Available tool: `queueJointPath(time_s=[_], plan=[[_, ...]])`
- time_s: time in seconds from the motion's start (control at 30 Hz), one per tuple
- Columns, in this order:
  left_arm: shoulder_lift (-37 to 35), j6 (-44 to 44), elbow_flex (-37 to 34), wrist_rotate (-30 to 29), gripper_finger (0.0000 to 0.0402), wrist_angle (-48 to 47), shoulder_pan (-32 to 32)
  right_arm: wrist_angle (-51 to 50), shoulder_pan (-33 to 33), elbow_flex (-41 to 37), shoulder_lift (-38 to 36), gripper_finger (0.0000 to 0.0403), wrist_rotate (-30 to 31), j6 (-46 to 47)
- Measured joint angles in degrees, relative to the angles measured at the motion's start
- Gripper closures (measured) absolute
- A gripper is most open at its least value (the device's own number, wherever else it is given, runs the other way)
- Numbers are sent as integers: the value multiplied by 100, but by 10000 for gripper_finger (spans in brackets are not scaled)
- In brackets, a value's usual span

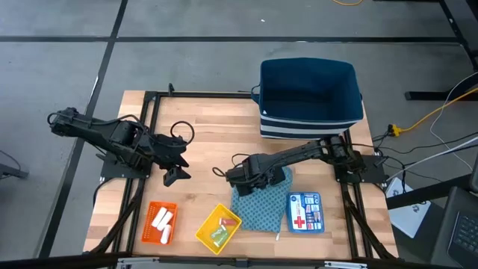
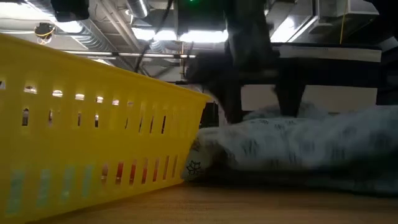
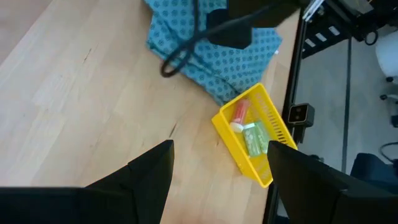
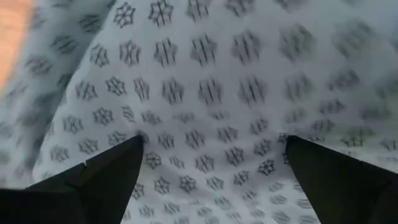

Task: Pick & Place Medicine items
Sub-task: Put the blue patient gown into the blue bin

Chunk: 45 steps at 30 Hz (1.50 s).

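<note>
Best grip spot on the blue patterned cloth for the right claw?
Probably the raised fold at the cloth's far edge, straight from above. The right claw is already there, open, fingers either side of a bump in the fabric. The flat parts offer nothing to pinch.

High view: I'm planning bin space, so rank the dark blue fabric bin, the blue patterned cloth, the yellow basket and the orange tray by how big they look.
1. Dark blue fabric bin, clearly largest.
2. Blue patterned cloth, though the right arm covers part of it.
3. Yellow basket and orange tray: these look about alike, so I won't rank them.
</note>
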Motion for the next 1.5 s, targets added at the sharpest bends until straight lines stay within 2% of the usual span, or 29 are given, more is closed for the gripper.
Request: queueJointPath(time_s=[0.27, 0.43, 0.53, 0.63, 0.7, 0.9, 1.2, 1.23, 1.33, 1.4, 1.5], plan=[[0, -60, 0, 33, 146, -193, 0, 1686, 93, -1529, -92, 6, -870, 339], [0, -59, 0, -4, 146, -192, 7, 1778, 194, -1628, -109, 10, -564, 353], [0, -66, 0, -15, 146, -192, 52, 1780, 159, -1638, -111, 31, -441, 411], [0, -97, 0, -18, 146, -190, 94, 1780, 108, -1651, -111, 80, -444, 369], [0, -132, 0, -22, 146, -190, 96, 1754, 86, -1653, -111, 130, -389, 358], [0, -191, 0, -22, 146, -187, 96, 1572, 22, -1662, -112, 321, -251, 205], [0, -152, 0, -93, 146, -185, 96, 1526, 22, -1548, -142, 322, -86, 77], [0, -154, 0, -118, 146, -186, 96, 1641, 25, -1438, -134, 322, 26, 55], [0, -119, 0, -153, 146, -185, 96, 2818, -4, -882, -51, 322, 504, -176], [-3, -106, 0, -164, 146, -190, 96, 2503, -49, -549, -50, 322, 748, -335], [-6, -58, -4, -167, 146, -177, 96, 2651, -111, 253, -53, 322, 1131, -498]])
